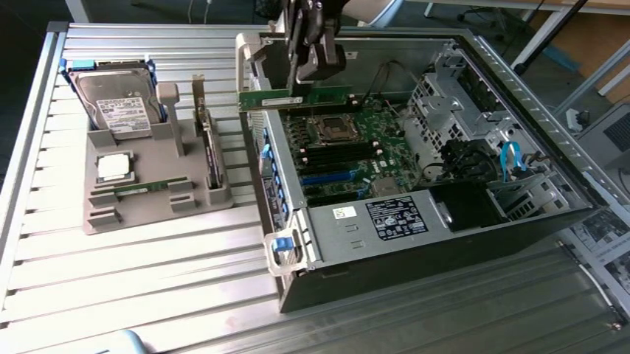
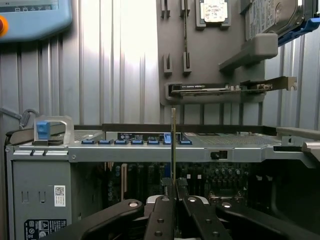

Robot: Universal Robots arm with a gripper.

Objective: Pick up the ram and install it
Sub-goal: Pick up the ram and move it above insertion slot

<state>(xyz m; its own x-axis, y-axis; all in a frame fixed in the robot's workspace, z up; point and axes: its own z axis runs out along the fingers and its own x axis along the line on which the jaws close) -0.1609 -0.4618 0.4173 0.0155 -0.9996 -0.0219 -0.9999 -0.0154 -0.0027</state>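
Observation:
The ram (image 1: 295,99) is a long green stick with a white label. It hangs level above the open computer case (image 1: 414,243), over the back part of the motherboard (image 1: 355,147). My gripper (image 1: 317,80) comes down from above and is shut on the ram's upper edge. In the wrist view the ram (image 2: 173,145) shows edge-on as a thin strip rising from between my black fingers (image 2: 161,215), which are pressed against it on both sides. The black memory slots (image 1: 340,153) lie below it, beside the processor socket (image 1: 330,127).
A grey holder (image 1: 108,214) on the slatted table at the exterior view's left carries a hard drive (image 1: 118,103), a square silver processor (image 1: 115,166), a small green board (image 1: 147,187) and an upright card (image 1: 205,140). The case's walls, drive cage (image 1: 443,96) and cables surround the motherboard.

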